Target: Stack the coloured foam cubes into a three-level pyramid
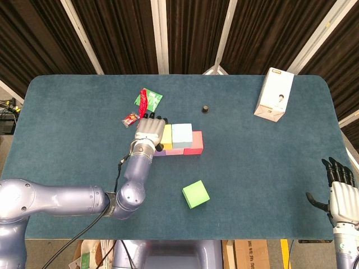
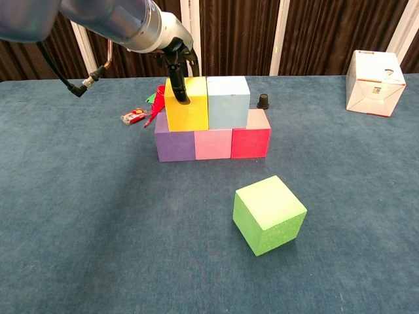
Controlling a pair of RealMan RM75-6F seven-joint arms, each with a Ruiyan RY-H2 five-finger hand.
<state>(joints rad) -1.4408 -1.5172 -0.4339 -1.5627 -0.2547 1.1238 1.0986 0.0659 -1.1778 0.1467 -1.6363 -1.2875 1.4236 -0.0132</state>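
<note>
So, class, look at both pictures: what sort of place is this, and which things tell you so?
Probably a robot lab or test room, not a home. A blue felt-covered table stands before dark curtains, and foam cubes such as the green cube are laid out for practice stacking.

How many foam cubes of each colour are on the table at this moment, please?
Purple cube: 1
Pink cube: 1
Red cube: 1
Yellow cube: 1
Light blue cube: 1
Green cube: 1
Total: 6
</note>
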